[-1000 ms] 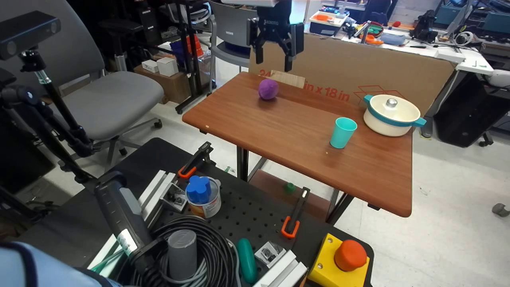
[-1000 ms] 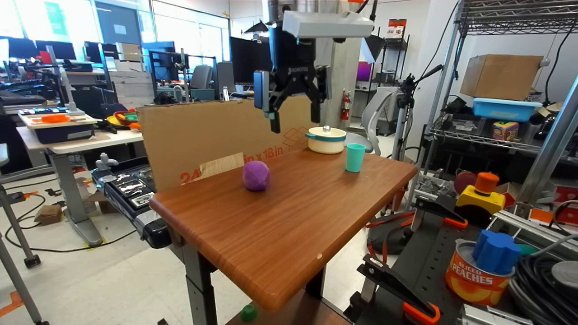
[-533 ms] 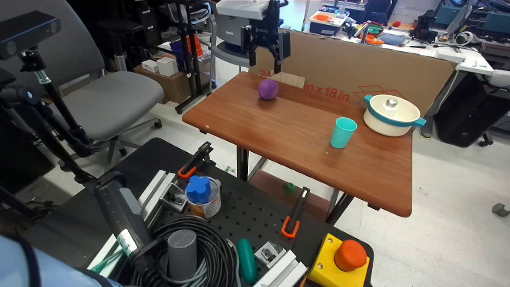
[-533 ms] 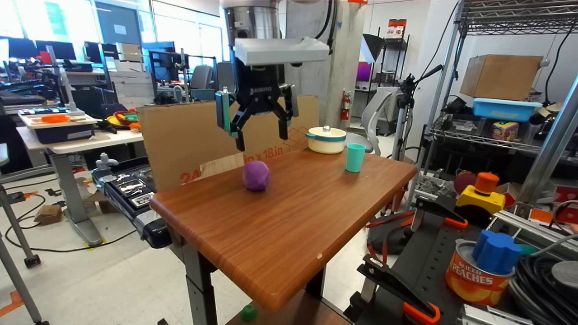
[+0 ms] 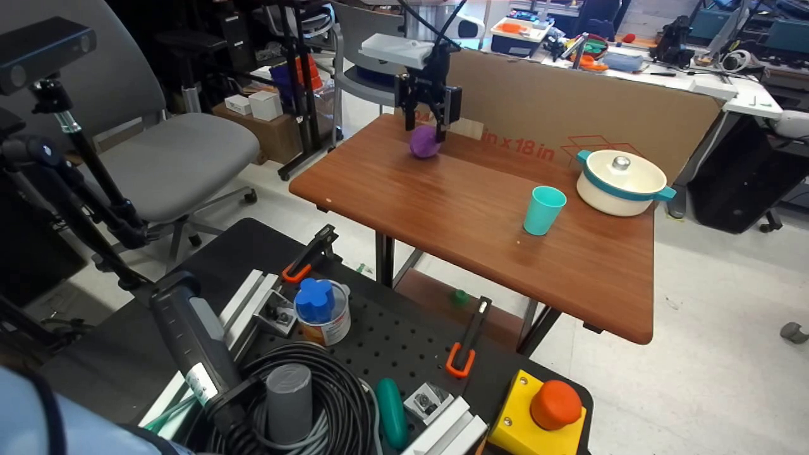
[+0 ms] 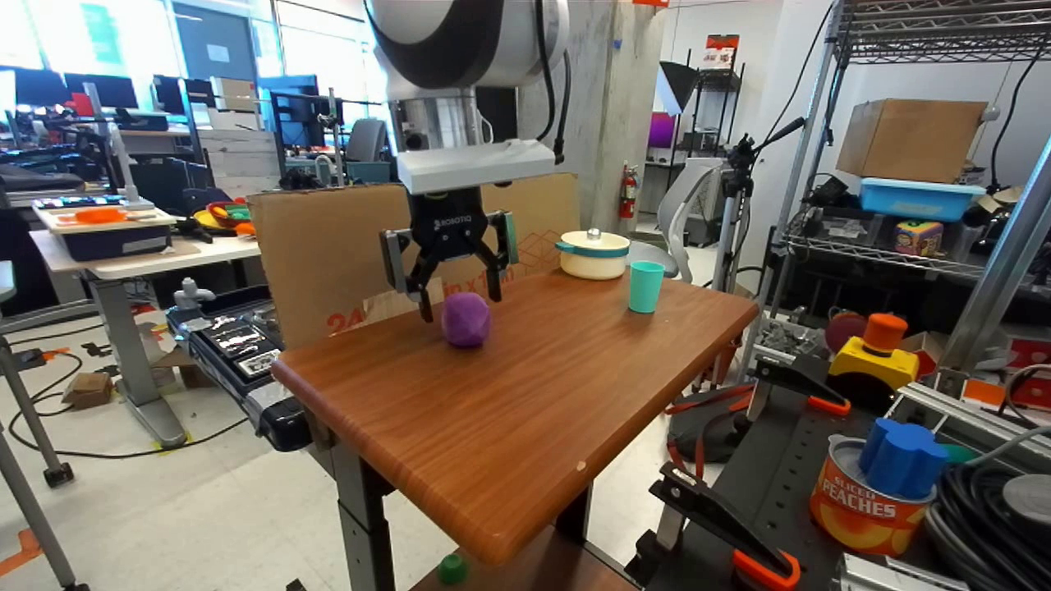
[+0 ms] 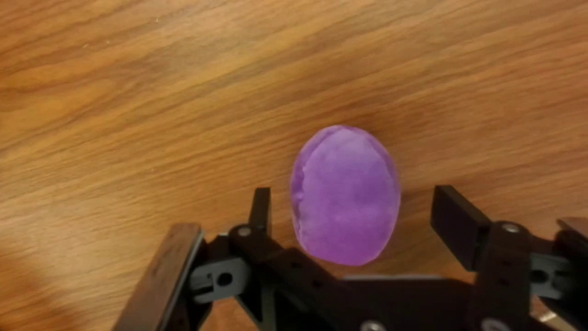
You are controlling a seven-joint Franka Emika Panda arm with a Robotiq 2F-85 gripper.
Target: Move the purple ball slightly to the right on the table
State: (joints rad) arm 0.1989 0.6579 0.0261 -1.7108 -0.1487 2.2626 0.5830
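Purple ball [image 7: 347,197] is being framed below the spread claw [image 6: 461,307]; straight lowering (both side gaps evened) is likely being needed before gentle pinching.

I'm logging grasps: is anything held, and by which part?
Nothing is held: the gripper is open, and the wrist view shows gaps on both sides of the ball.

in an exterior view the hand [image 5: 425,131] hides part of the purple ball [image 5: 421,146]; above the ball, the arm [image 6: 468,57] is cut off. in the wrist view, the surface [image 7: 138,115] around the ball runs past the top edge.
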